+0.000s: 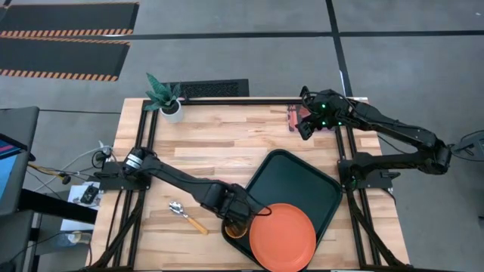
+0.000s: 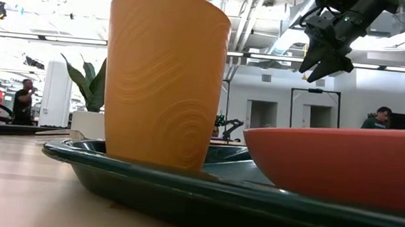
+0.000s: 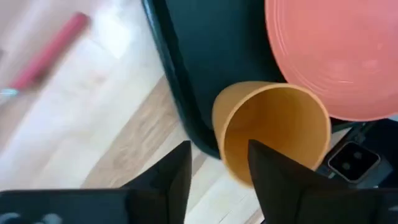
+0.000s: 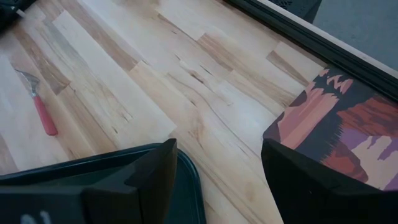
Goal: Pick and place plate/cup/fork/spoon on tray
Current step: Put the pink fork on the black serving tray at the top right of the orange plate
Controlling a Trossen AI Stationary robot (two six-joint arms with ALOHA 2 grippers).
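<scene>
Even, bright overhead lighting; shadows on the table are soft and short. In the low view, ceiling lights and white walls glare behind the cup, and the near tray rim is blurred. In the left wrist view the fork is out of focus.

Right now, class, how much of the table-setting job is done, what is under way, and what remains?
Done: the plate lies on the tray. Under way: the cup stands on the tray's corner, with the opening left gripper above it. Left: the spoon and the fork lie on the table. The open right gripper hangs over the far edge by a picture card.
</scene>
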